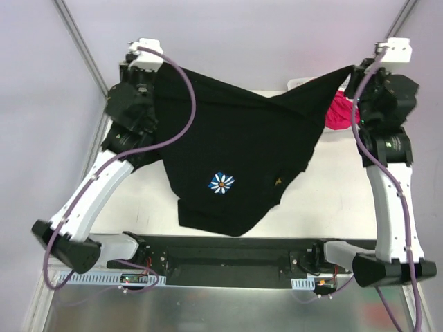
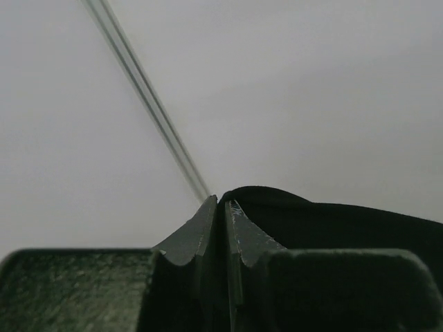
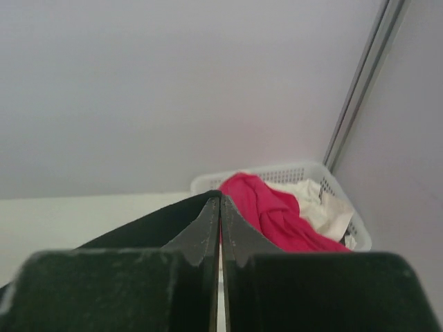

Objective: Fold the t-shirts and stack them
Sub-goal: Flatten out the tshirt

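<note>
A large black t-shirt [image 1: 235, 138] with a white-and-blue daisy print [image 1: 221, 182] hangs stretched in the air between my two grippers. My left gripper [image 1: 147, 72] is raised at the back left, shut on one top corner; in the left wrist view the black cloth [image 2: 346, 221] runs out from its jaws [image 2: 223, 202]. At the back right, my right gripper [image 1: 354, 71] is shut on the other corner, and black cloth [image 3: 152, 221] trails left from its tips [image 3: 220, 199]. A bright pink t-shirt [image 3: 277, 207] and a white t-shirt [image 3: 315, 200] lie crumpled in the basket.
A white lattice basket [image 3: 291, 171] stands at the back right corner of the white table [image 1: 138, 207], its rim [image 1: 297, 83] showing behind the hanging shirt. The pink cloth [image 1: 339, 111] sits close to the right arm. Metal frame posts rise at both back corners.
</note>
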`<action>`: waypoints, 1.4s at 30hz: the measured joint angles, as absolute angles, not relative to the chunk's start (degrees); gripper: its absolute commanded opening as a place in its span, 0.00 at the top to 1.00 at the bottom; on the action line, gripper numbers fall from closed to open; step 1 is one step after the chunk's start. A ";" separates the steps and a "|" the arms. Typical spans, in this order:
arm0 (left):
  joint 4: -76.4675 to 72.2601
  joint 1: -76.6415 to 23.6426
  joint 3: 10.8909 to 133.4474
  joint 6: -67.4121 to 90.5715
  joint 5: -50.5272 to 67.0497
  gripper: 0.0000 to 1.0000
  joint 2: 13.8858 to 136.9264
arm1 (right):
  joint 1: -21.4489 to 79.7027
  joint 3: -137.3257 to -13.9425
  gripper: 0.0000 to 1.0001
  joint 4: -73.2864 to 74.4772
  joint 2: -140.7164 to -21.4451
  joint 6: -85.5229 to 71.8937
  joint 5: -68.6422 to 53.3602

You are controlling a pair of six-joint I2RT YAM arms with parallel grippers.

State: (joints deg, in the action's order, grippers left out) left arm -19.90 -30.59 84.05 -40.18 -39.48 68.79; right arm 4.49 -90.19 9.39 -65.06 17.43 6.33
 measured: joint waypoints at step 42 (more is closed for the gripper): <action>-15.59 -29.93 76.31 -27.16 -40.58 0.97 70.59 | 8.10 -72.62 0.99 9.04 -55.18 14.74 6.59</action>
State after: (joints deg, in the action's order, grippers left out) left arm -15.59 -29.93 76.31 -27.16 -40.58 70.59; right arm 8.10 -72.62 9.04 -55.18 14.74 6.59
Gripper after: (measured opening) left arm 0.050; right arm 0.012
